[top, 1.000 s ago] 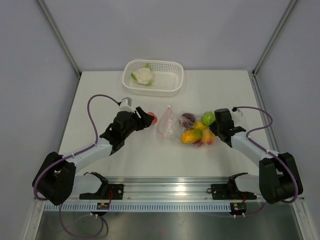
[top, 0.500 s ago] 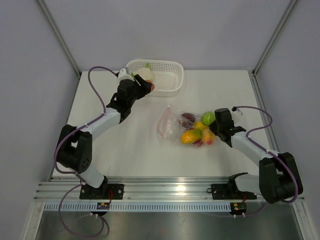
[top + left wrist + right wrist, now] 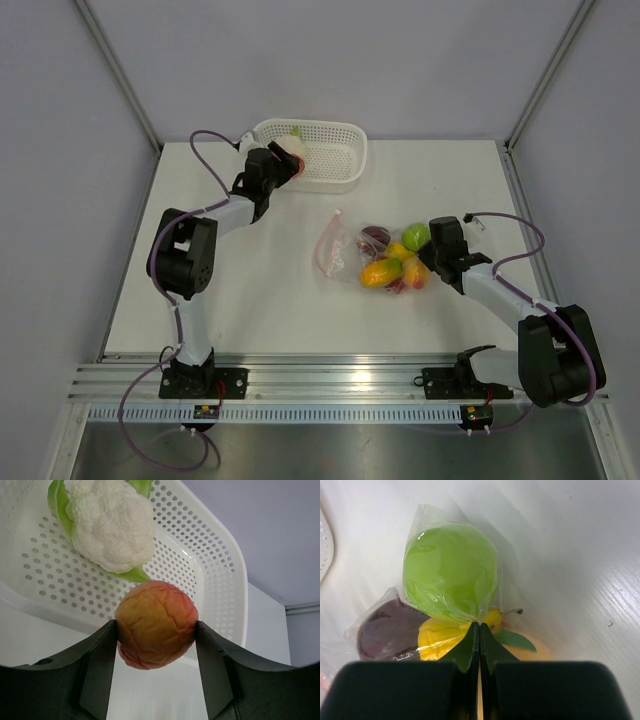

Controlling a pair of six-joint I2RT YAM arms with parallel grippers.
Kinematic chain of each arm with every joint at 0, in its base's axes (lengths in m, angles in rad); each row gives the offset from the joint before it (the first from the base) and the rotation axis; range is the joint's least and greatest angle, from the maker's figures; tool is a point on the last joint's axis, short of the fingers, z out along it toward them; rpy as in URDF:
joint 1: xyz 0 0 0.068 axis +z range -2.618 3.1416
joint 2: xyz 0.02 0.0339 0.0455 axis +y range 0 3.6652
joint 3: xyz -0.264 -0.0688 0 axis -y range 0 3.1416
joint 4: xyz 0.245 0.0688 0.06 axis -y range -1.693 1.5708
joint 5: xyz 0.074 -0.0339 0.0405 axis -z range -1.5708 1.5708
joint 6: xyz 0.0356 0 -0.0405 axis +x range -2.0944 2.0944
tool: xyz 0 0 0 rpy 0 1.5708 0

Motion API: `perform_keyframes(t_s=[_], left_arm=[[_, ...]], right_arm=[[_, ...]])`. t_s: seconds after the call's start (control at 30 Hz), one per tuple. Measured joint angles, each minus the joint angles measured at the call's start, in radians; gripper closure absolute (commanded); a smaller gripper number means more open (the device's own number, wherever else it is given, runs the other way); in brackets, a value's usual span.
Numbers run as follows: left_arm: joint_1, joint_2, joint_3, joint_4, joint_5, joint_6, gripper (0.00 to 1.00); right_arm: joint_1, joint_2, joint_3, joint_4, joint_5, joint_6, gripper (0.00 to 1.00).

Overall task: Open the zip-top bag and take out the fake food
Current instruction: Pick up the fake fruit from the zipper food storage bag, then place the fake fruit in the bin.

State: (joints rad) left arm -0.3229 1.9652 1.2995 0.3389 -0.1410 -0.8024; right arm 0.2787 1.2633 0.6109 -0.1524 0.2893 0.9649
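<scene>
My left gripper (image 3: 156, 639) is shut on a peach (image 3: 156, 630) and holds it over the near rim of the white basket (image 3: 220, 575), just short of the cauliflower (image 3: 112, 522) lying inside. In the top view this gripper (image 3: 284, 170) is at the basket's (image 3: 335, 160) left front corner. The clear zip-top bag (image 3: 340, 250) lies at mid-table with a green apple (image 3: 416, 236), yellow, orange and dark red pieces in it. My right gripper (image 3: 479, 630) is shut on a fold of the bag's plastic just under the green apple (image 3: 450, 570); it shows at the bag's right end (image 3: 432, 258).
The bag's pink zip strip (image 3: 330, 240) points left, toward the middle of the table. Grey walls close the table's left, right and back sides. A metal rail (image 3: 330, 385) runs along the near edge.
My left arm has swung from mid-table up and back to the basket, carrying the peach with it. My right gripper and the bag have stayed put.
</scene>
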Motion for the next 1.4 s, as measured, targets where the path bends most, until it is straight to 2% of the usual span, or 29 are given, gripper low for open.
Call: perform_keyframes(t_s=[0.2, 0.5, 0.7, 0.97, 1.17, 1.4], left_arm=[[0.004, 0.093, 0.06, 0.056, 0.005, -0.064, 0.46], [0.005, 0.123, 0.077, 0.078, 0.006, -0.088, 0.26], [0.013, 0.097, 0.09, 0.028, 0.01, -0.036, 0.21], [0.019, -0.066, 0.069, -0.033, 0.023, 0.025, 0.25], [0.019, -0.232, -0.083, -0.001, 0.068, 0.004, 0.33], [0.003, -0.342, -0.299, -0.002, 0.124, -0.071, 0.43]], right_arm=[[0.0, 0.0, 0.0, 0.002, -0.014, 0.0, 1.0], [0.0, 0.0, 0.0, 0.003, -0.02, 0.0, 1.0], [0.0, 0.0, 0.0, 0.004, -0.02, 0.0, 1.0], [0.0, 0.0, 0.0, 0.006, -0.021, -0.001, 1.0], [0.0, 0.0, 0.0, 0.006, -0.022, -0.004, 1.0], [0.0, 0.0, 0.0, 0.007, -0.022, -0.004, 1.0]])
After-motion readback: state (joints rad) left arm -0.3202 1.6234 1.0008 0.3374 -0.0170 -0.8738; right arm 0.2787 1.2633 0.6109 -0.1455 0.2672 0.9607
